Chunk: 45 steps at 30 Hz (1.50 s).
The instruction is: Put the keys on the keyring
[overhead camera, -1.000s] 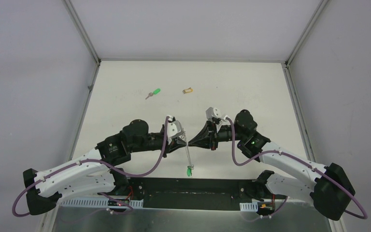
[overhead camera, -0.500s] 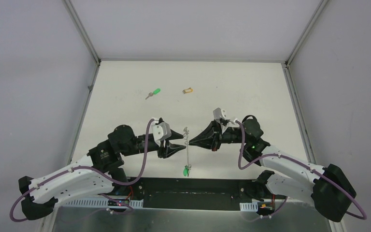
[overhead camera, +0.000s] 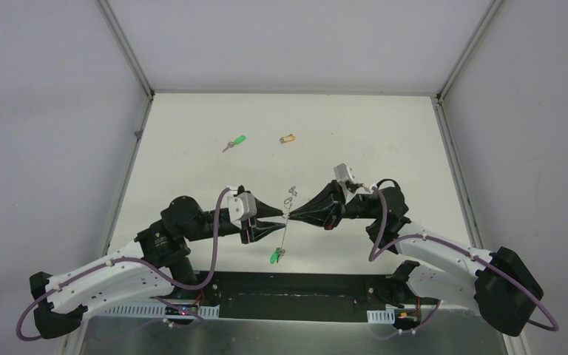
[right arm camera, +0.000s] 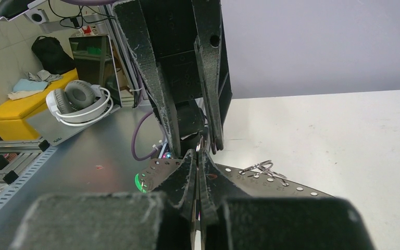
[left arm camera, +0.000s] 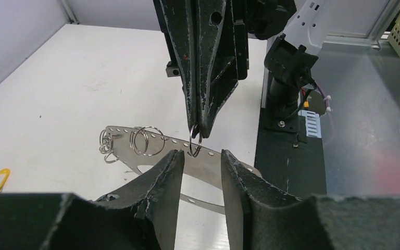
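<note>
Holds the keyring (left arm camera: 125,148) aloft over the near middle of the counter (overhead camera: 355,133), pinched by one small split ring (left arm camera: 196,144) in the clenched right end effector (left arm camera: 196,133), reaching in from 3 o'clock in the overhead view. Looks like a thin perforated metal band carrying several such rings, hanging edge-on from 12 to 6 o'clock, with a green tag (overhead camera: 273,258) dangling at the 6 o'clock end. Gripped high, probably to let the weight fall below and present the pinched ring sideways to the other arm. Faces it from 9 o'clock with the left end effector (left arm camera: 201,159), released and spread to either side of that same ring. Cannot tell from the wrist views whether it touches the band. Seems lined up to take a second hold, either to steady the ring or to pry it apart. Leaves the green key (overhead camera: 234,142) at about 11 o'clock from the keyring and the yellow key (overhead camera: 288,138) at 12 o'clock, both loose on the far counter, well apart from the arms and not yet threaded. Reads as an early stage: readying the ring first, fetching keys after. Risks the band swinging or twisting under a single pinch on so small a ring.
</note>
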Tool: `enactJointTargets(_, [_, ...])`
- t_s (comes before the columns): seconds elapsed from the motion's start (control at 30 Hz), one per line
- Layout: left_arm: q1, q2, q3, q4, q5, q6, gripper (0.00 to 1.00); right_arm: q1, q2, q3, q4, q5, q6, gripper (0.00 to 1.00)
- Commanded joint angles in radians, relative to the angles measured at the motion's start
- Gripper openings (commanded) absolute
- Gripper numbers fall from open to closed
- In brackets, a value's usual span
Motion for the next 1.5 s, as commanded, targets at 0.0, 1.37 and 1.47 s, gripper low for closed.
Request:
enactJointTargets(0.0, [-0.003, 0.035, 0.007, 0.101, 0.047, -0.005, 0.34, 0.008, 0.0, 0.012, 0.084, -0.005, 0.012, 0.0])
enactJointTargets(1.37, [0.035, 0.261, 0.207, -0.266, -0.26, -0.177, 0.0, 0.009, -0.165, 0.124, -0.571, 0.38, -0.051, 0.97])
enactJointTargets(1.47, [0.164, 0.3, 0.223, -0.255, -0.088, -0.216, 0.0, 0.008, -0.17, 0.174, -0.726, 0.459, -0.069, 1.0])
